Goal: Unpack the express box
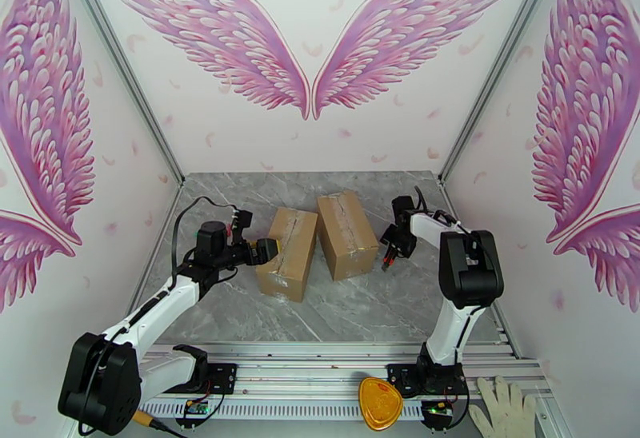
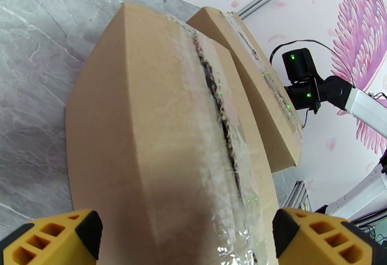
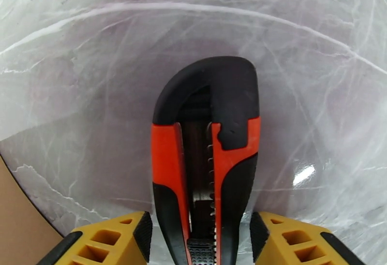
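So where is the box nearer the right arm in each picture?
Top external: right box, centre table, beside the other box.
Left wrist: the farther box, upper right.
Right wrist: probably the brown sliver at the bottom-left corner.
Shared landmark: grey marble table.

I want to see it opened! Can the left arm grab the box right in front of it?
Probably yes. On the left arm, the jaws stand wide open either side of the near box. The fit looks snug, though.
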Robot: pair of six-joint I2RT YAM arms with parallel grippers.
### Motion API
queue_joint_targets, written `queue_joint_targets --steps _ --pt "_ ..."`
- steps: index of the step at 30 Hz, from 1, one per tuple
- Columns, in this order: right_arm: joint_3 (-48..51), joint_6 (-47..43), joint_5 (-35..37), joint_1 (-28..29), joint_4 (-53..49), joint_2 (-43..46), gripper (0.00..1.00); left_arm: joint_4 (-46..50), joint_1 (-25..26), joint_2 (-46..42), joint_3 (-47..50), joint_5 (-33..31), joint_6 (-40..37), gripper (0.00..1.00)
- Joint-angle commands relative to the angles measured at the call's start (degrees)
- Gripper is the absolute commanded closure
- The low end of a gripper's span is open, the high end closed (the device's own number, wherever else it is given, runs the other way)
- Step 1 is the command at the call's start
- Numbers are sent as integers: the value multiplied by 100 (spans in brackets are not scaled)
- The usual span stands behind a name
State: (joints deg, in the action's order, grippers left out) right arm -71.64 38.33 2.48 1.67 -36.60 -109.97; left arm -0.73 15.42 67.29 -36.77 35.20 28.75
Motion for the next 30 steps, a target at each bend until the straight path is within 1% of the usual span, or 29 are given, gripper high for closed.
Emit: queue_joint_targets --steps 1,4,6,9,14,22,25,30 --pt "-232 148 -3 43 48 -228 49 -266 87 11 117 29 205 1" --pt "-348 193 -2 50 73 -280 59 -504 199 31 233 -127 421 1" --pt "-478 202 -11 49 74 -313 62 -716 301 45 307 -253 587 1" --pt "-805 156 -8 44 3 -434 63 -870 466 111 329 -496 737 1" --pt "-1768 -68 151 10 -387 -669 66 -1276 734 270 390 -759 1117 1" --pt "-2742 -549 362 -308 -897 -580 66 -1912 1231 688 360 -1351 1423 1" --pt "-2913 -687 449 -427 -1008 -449 67 -1935 1348 1045 120 -1333 1340 1" --pt "-2990 -862 536 -525 -1142 -121 66 -1992 1518 1667 -395 -1080 1223 1"
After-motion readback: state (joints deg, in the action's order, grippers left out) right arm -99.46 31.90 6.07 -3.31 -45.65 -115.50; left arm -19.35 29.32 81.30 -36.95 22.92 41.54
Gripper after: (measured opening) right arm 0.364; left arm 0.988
